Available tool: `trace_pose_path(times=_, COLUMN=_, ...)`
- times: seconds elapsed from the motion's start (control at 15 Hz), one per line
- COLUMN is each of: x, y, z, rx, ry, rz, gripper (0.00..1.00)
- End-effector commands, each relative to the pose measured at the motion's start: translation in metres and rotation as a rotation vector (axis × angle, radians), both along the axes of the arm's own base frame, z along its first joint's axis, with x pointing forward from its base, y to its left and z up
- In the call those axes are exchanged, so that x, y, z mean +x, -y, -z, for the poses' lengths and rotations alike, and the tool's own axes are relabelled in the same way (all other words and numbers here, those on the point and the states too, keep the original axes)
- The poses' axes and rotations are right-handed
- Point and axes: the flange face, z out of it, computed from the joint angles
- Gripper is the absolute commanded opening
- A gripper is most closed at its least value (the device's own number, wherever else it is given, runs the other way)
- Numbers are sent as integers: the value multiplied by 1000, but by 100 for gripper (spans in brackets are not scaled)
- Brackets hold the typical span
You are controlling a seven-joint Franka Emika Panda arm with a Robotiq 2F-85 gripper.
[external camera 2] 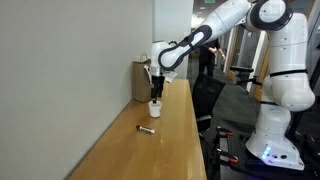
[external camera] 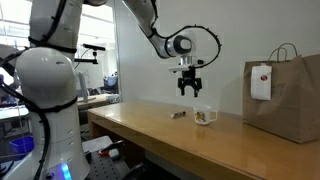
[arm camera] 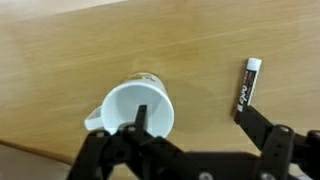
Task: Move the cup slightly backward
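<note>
On the table (external camera: 130, 124), just left of the bag (external camera: 285, 88), the cup (external camera: 204, 116) stands under the gripper (external camera: 190, 90), its jaws spread and empty. This looks like the approach. Next, probably: descend, pinch the rim, draw it back.

An exterior view sits close beside the robot's base (external camera: 50, 95) and sees the gripper (external camera: 190, 90) side-on across the table (external camera: 140, 125). An exterior view looks lengthwise down the table from farther away, toward the gripper (external camera 2: 156, 93). The wrist view looks down from close above. All three share the cup (arm camera: 135, 108) beneath the gripper.
</note>
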Motion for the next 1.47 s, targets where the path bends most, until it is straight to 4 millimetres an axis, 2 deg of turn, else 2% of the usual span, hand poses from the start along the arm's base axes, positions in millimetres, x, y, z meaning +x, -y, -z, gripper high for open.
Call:
trace_pose_path(times=0.0, x=17, y=4, z=5, rx=2, ry=-24, rz=9, gripper=100)
trace_pose_path(times=0.53, x=43, y=19, z=50, rx=10, ry=-116, rz=45, gripper=100)
trace_pose_path(times=0.67, x=48, y=20, z=62, rx=10, ry=-140, rz=49, gripper=83)
trace_pose_path(times=0.73, x=49, y=19, z=68, rx=8, ry=-155, rz=47, gripper=66)
trace_pose_path(times=0.93, x=52, y=18, z=81, rx=-3, ry=-201, rz=39, gripper=41)
trace_pose_path(times=1.13, x=54, y=18, z=84, rx=-21, ry=-222, rz=38, gripper=19)
trace_pose_path(times=1.27, x=53, y=19, z=77, rx=-26, ry=-220, rz=54, gripper=3)
trace_pose_path(times=1.4, x=51, y=20, z=69, rx=-34, ry=-210, rz=80, gripper=0)
